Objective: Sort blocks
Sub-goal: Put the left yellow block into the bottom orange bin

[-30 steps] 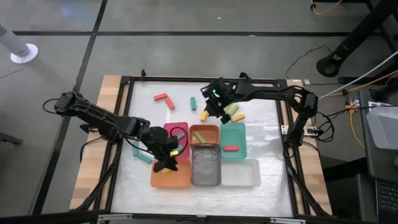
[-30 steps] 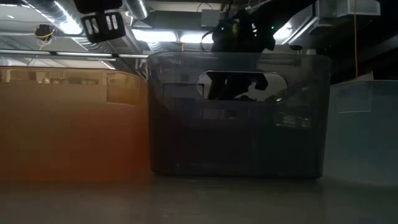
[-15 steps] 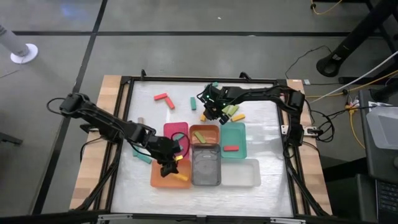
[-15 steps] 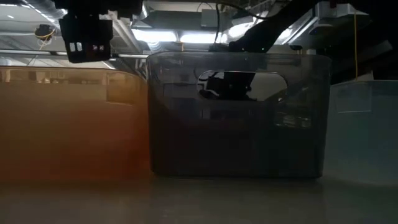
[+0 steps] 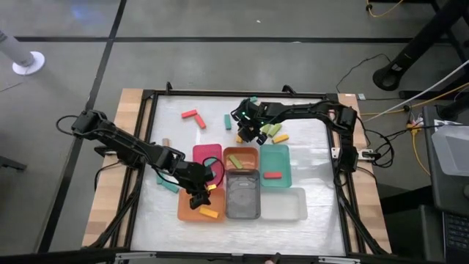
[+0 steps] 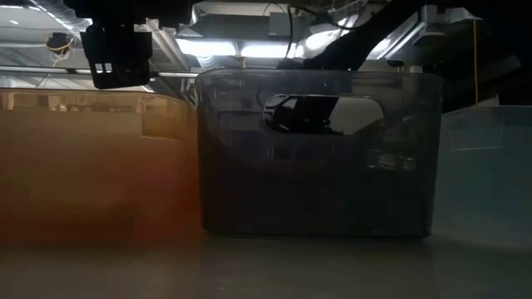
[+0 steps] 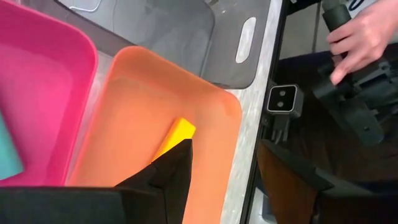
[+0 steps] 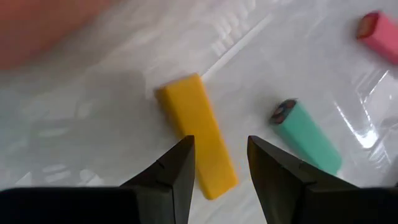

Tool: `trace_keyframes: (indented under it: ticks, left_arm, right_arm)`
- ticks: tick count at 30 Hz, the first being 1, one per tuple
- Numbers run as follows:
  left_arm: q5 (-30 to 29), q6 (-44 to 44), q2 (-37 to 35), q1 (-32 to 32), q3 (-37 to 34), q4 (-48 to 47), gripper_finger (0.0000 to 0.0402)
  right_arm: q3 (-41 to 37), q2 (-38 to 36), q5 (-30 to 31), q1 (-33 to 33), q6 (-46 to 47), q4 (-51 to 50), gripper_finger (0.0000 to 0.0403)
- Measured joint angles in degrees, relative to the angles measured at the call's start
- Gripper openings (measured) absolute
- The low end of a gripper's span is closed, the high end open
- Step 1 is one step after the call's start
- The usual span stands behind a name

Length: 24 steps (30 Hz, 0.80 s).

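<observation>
1. Left of the tabletop [image 5: 315, 176]: my left fingers [image 5: 196, 199] hang above the orange tray [image 5: 187, 213], spread apart and empty. A yellow block [image 5: 209, 213] lies flat inside that tray, just beside and below the fingers; in the left wrist view it shows as a yellow end [image 7: 176, 135] past my fingertip [image 7: 177, 165]. A teal block [image 5: 169, 185] lies on the tabletop beside the trays, not yet sorted.
2. Centre: the pink tray [image 5: 202, 155] shows a teal piece [image 7: 9, 155] at its edge in the wrist view. The brown tray [image 5: 245, 152] holds a lime green block [image 5: 235, 161]. The grey tray [image 5: 242, 198] appears empty, as far as I can tell. Loose on the far tabletop lie two red blocks [image 5: 194, 117] and a teal block [image 5: 228, 122].
3. Right: my right fingers [image 5: 248, 134] stand low over a yellow-orange block [image 8: 196, 134], parted, one to each side of its near end, not yet clamped on it. A teal-green block [image 8: 306, 137] lies near. Lime and yellow blocks [image 5: 277, 133] lie just beyond. The teal tray [image 5: 283, 158] holds a red block [image 5: 272, 175]; the clear tray [image 5: 287, 207] looks empty.
4. Progress, as I judge it: a few blocks are binned, and most are still out on the tabletop.
</observation>
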Motion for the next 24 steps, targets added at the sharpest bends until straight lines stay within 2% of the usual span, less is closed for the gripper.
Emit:
trace_keyframes:
  ticks: [7,14,17,21,24]
  left_arm:
    - [0.00,-0.04,0.00,0.01,0.00,-0.03,0.0170]
    - [-0.01,-0.05,0.00,0.06,0.00,0.33,0.0170]
    - [-0.09,-0.12,0.00,0.16,0.00,0.42,0.0170]
    - [-0.74,-0.31,0.00,0.16,0.00,0.48,0.0170]
    - [-2.69,-0.31,0.00,0.14,0.00,0.48,0.0170]
  right_arm:
    - [1.12,3.43,0.67,0.07,-1.33,-0.43,0.0147]
    - [1.56,3.88,0.57,0.07,-1.33,-0.73,0.0142]
    - [1.56,3.90,1.06,0.07,-0.90,-1.47,0.0118]
    - [1.53,3.90,1.23,0.07,2.82,-2.05,0.0060]
    - [1.53,3.90,1.39,0.07,5.59,-2.05,0.0055]
